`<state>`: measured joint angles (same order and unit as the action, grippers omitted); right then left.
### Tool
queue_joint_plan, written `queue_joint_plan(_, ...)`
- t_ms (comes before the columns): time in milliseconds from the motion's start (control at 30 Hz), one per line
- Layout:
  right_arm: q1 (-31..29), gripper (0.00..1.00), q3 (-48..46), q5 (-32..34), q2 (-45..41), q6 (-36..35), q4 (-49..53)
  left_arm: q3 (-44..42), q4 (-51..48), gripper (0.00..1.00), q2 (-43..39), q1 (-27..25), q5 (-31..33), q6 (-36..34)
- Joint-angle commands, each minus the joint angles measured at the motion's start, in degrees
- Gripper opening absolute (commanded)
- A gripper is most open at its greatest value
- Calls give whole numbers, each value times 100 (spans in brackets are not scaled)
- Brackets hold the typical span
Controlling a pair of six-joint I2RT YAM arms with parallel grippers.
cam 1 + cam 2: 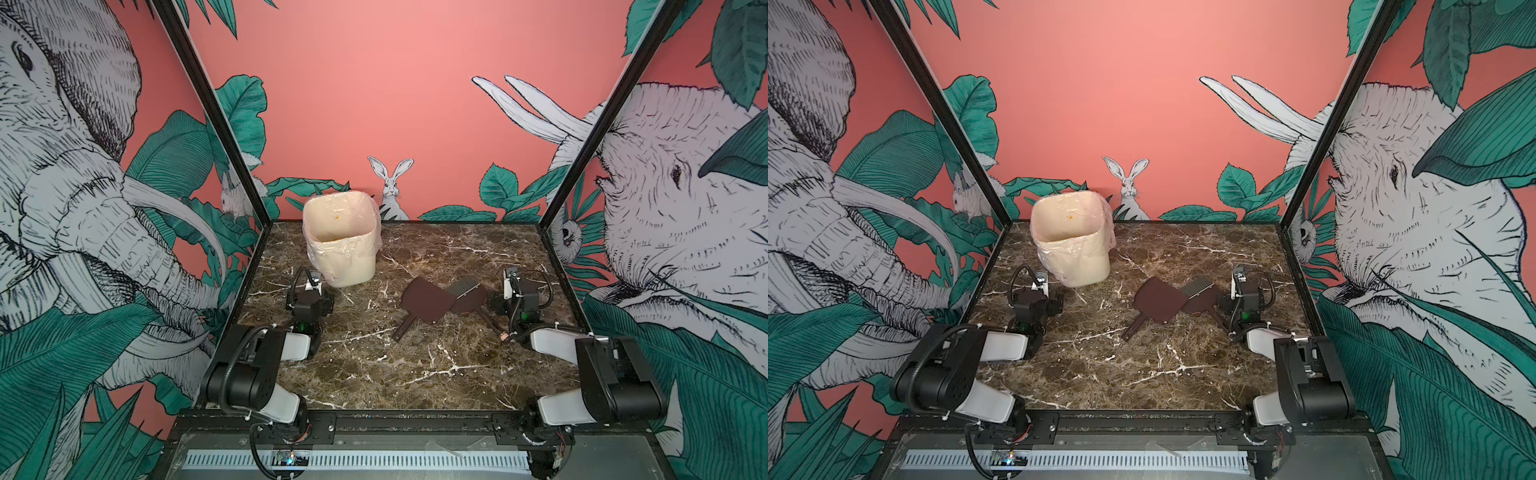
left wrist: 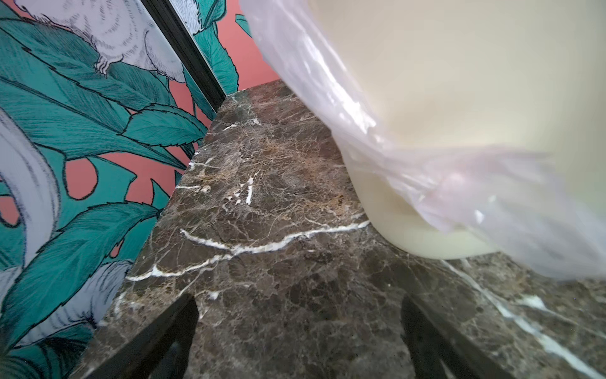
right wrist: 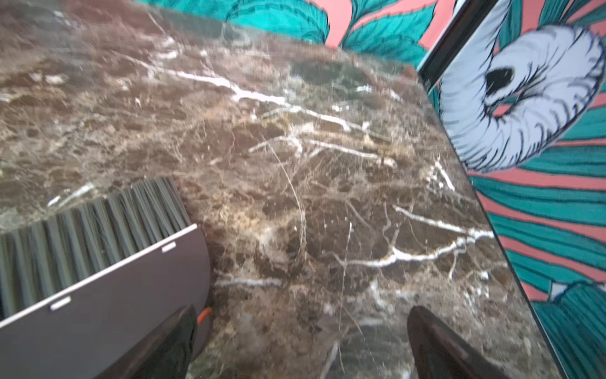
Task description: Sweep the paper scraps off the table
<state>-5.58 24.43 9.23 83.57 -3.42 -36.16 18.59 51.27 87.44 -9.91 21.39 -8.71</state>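
No paper scraps show on the dark marble table (image 1: 415, 370) in any view. A thin orange sliver (image 3: 205, 314) pokes out at the edge of the brush body; what it is I cannot tell. My left gripper (image 2: 300, 310) hangs low over bare marble just left of the bin (image 1: 340, 241), open, with nothing between its fingers. My right gripper (image 3: 303, 316) is open too and empty, just right of the brown hand brush (image 1: 467, 293). That brush lies on the table partly overlapping the brown dustpan (image 1: 426, 299).
The cream bin (image 1: 1073, 249) with a clear plastic liner stands at the back left, an orange speck on its inner wall. Black frame posts rise at the back corners. The brush handle (image 1: 492, 326) points toward the right arm.
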Motion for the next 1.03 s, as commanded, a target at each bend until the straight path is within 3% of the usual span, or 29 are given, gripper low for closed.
queue_joint_plan(0,-19,99,-222,-1,195,-58,-1384,-85,788,99,-115,100,-136,100)
queue_joint_plan(100,-6,99,-433,-85,268,-80,-1832,-73,1510,100,430,99,-93,-47)
queue_joint_plan(167,-10,99,-660,-196,500,-145,-2457,135,474,100,108,115,-108,165)
queue_joint_plan(200,-20,99,-753,-188,614,-182,-2833,149,587,100,156,130,-102,149)
queue_joint_plan(233,-14,99,-775,-168,574,-169,-2775,132,886,100,306,129,-91,80)
queue_joint_plan(333,-17,99,-679,-159,563,-159,-2595,175,455,100,126,141,-125,176)
queue_joint_plan(400,-14,99,-650,-162,535,-134,-2485,138,800,100,266,134,-90,108)
queue_joint_plan(500,-12,99,-675,-152,538,-141,-2535,222,407,100,156,152,-130,179)
queue_joint_plan(1000,-16,99,-692,-159,546,-150,-2571,266,384,100,186,228,-223,206)
